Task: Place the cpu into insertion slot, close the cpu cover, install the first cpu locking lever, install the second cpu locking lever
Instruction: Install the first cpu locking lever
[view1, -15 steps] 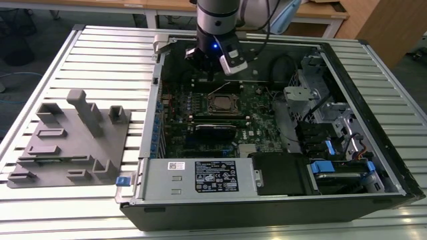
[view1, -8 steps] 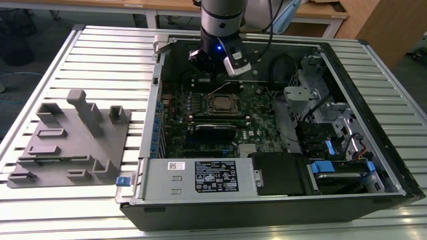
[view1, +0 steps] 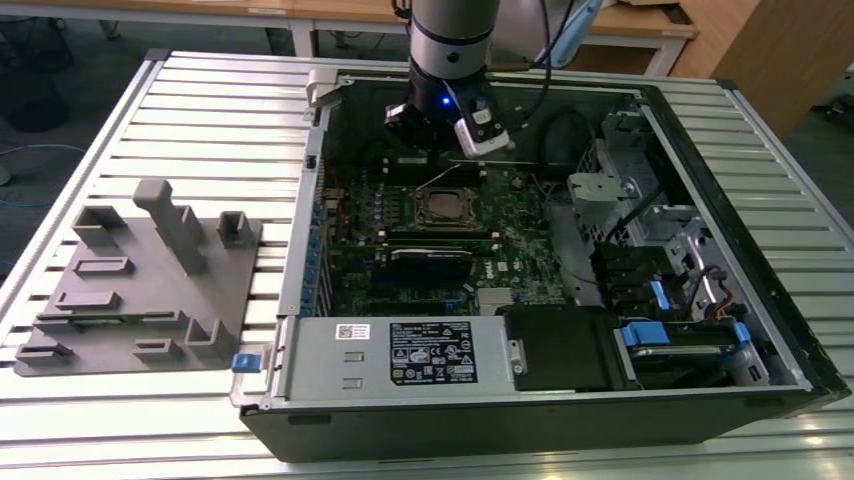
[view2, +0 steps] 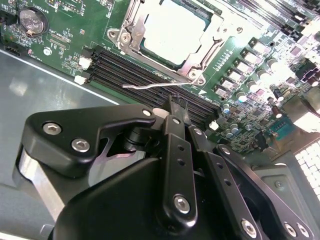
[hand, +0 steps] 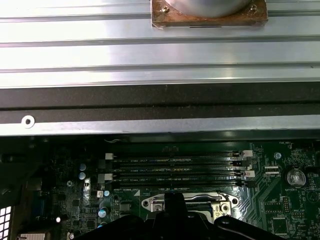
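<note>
Over mobo (view2: 60, 45), 1 gripper (view2: 172, 106) jaws together, 1 cpu (view2: 172, 30) under 1 cpu cover (view2: 200, 55)

cpu cover (view2: 160, 64): free above | locking lever (view2: 150, 86): juts over memory slots (view2: 120, 67)

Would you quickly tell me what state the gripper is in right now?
Gripper: shut, fingertips together with nothing visible between them, near the thin silvery wire lever.

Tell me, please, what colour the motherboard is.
The motherboard is green, clearest in the second wrist view.
</note>
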